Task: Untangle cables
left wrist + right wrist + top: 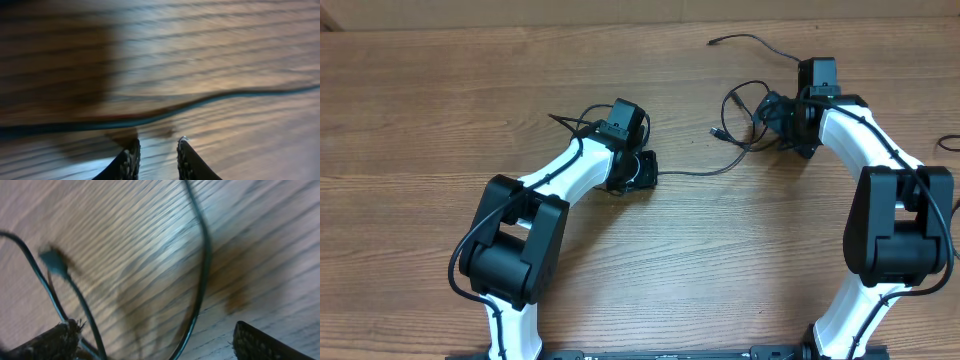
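Evidently the thin black flexible cables lie loose on the brown wood-grain table, looped mostly beside the right gripper, with one strand trailing toward the left gripper. The right jaws stand wide apart, straddling the strands, likely to single one out. The left jaws sit slightly apart and empty, a strand just ahead of their tips, probably to pin that end.

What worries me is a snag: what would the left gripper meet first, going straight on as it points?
Probably the black cable lying across the table just ahead of the left gripper; blur leaves depth unclear.
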`<action>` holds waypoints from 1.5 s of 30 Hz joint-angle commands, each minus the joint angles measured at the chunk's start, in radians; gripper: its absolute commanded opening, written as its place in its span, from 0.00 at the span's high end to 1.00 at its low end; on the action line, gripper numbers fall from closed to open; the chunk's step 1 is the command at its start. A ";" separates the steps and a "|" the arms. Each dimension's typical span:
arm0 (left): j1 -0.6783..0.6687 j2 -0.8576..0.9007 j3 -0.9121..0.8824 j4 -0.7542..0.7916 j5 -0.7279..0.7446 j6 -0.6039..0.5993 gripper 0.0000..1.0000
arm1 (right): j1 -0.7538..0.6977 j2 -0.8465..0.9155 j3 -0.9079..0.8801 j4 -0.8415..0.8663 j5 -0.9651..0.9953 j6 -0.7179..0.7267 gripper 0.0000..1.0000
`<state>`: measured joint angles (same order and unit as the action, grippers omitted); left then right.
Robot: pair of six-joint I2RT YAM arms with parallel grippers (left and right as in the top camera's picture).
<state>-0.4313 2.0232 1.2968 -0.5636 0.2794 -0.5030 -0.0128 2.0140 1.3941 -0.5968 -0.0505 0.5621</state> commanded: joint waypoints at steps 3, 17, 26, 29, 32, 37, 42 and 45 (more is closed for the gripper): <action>0.005 0.017 -0.011 -0.059 -0.262 0.001 0.81 | -0.002 0.000 0.005 -0.014 0.114 0.126 0.07; 0.005 0.017 -0.013 -0.071 -0.286 0.000 0.82 | -0.002 0.122 0.003 -0.061 0.117 0.118 0.76; 0.010 0.013 0.011 -0.045 -0.077 0.001 0.72 | -0.045 0.119 0.015 -0.063 0.098 0.046 0.96; 0.012 -0.002 0.062 -0.011 0.100 0.001 0.67 | -0.050 0.118 0.015 -0.097 0.085 0.045 0.96; 0.000 -0.014 0.116 0.004 0.090 -0.048 0.41 | -0.046 0.118 0.015 -0.122 0.079 0.031 0.96; -0.016 -0.011 0.138 -0.042 -0.090 -0.279 0.23 | -0.037 0.118 0.015 -0.150 0.077 0.032 0.96; -0.014 0.001 0.138 -0.201 -0.220 -0.661 0.00 | -0.037 0.118 0.015 -0.158 0.075 0.031 0.96; -0.014 0.005 0.137 -0.174 -0.222 -0.732 0.01 | -0.037 0.118 0.015 -0.162 0.074 0.031 0.96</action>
<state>-0.4454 2.0144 1.4315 -0.7570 0.1192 -1.0332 -0.0521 2.0922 1.4307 -0.7341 0.0296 0.6018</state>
